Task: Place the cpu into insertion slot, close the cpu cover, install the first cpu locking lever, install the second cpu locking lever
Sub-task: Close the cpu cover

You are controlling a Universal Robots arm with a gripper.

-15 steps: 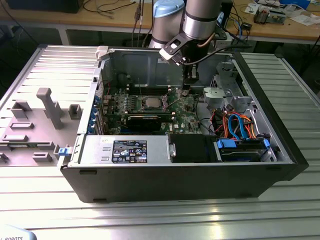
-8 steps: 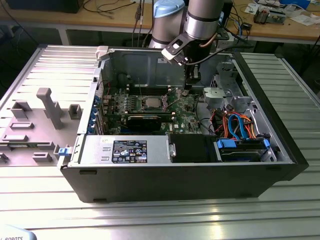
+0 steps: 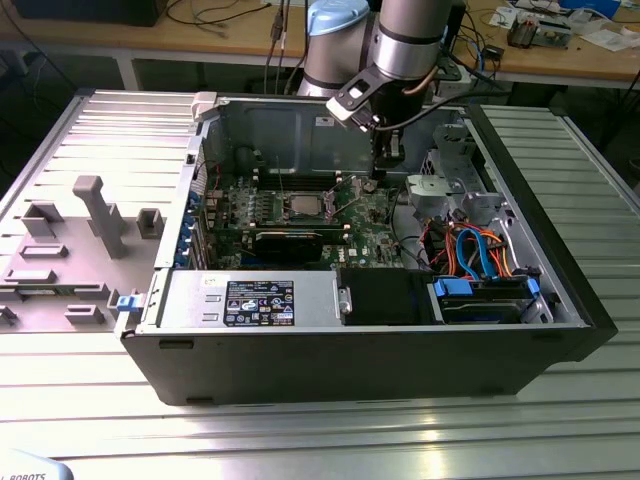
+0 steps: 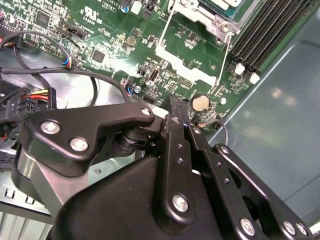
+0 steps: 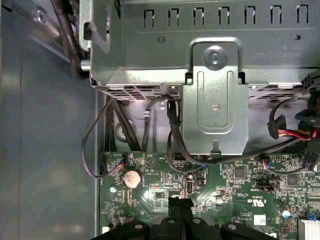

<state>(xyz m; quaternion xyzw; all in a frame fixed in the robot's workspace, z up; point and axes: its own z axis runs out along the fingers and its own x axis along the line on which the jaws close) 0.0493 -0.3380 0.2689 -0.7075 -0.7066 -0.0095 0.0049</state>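
Now you see the tool (image 5: 181,202) low inside the open computer case (image 3: 560,270), with its two black fingers (image 4: 175,117) pressed together and nothing between them. In both wrist views the tip is over the green motherboard (image 5: 225,195), just beside the round coin battery (image 5: 131,177). You cannot tell if the tip touches the board.

In the first wrist view, a grey metal drive cage (image 5: 215,100) is beyond the board. Black cables (image 5: 172,130) hang from under it to the board.

In the exterior view the cpu (image 3: 304,206) lies flat in the insertion slot (image 3: 288,213), apart from the tool, toward the exterior view's left. In the second wrist view, a corner of this slot and a thin metal rod (image 4: 166,30) at its side are near the long black memory slots (image 4: 265,30).

In the exterior view, a long black expansion card (image 3: 290,240) is on the near side of the slot, and a grey power supply box (image 3: 250,300) is at the near wall of the case. The case lies on a ribbed metal counter (image 3: 300,430). On the exterior view's left, a grey fixture block (image 3: 100,215) stands on a tray beside the case.
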